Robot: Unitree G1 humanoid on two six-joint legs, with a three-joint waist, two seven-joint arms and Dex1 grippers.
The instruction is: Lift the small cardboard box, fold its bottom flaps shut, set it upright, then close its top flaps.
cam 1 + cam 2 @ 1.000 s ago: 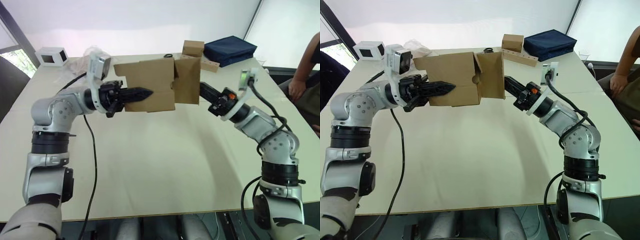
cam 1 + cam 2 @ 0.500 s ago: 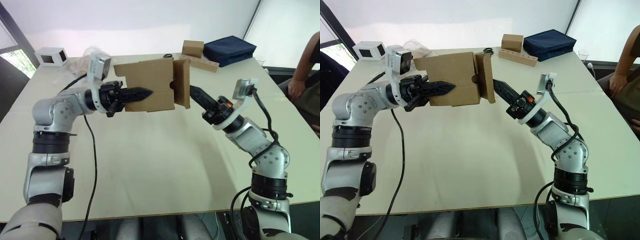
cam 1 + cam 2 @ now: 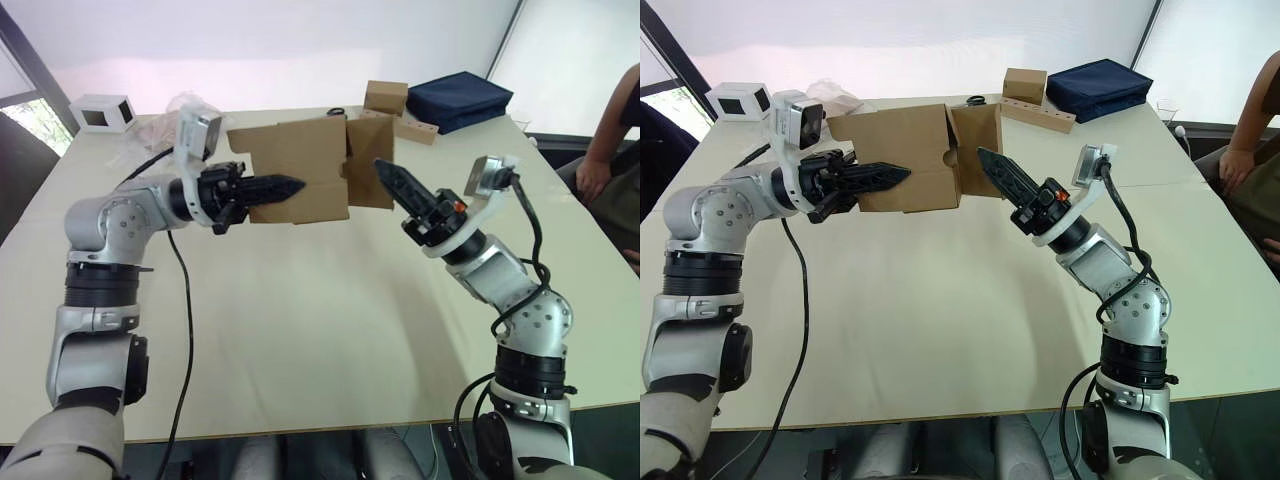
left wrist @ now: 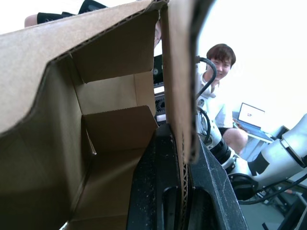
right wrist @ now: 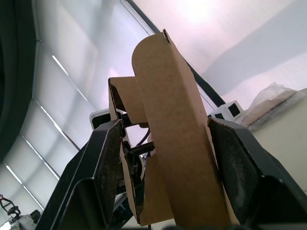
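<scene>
**Bottom-flap folding in progress: box held in the air**

The left gripper (image 3: 283, 187) is holding the small cardboard box (image 3: 298, 170) above the table (image 3: 320, 330), towards its far side and well clear of the surface. In the left wrist view, its two fingers are clamping one wall of the box between them, one finger inside and one outside.

The right gripper (image 3: 992, 165) is pointing up and left at the open right end of the box, with its tip overlapping a loose flap (image 3: 977, 135) that is standing out from that end. In the right wrist view, its fingers are spread apart with the flap between them and no contact visible.

Judged step: the flaps on the right end are being folded shut, and the box is not yet set upright. The next move probably calls for the right gripper to press the flap flat against the opening while the left grip resists the push.

The box is plain brown corrugated card, unmarked and roughly cubic. Its interior is empty, with a short inner flap partly folded in.
</scene>
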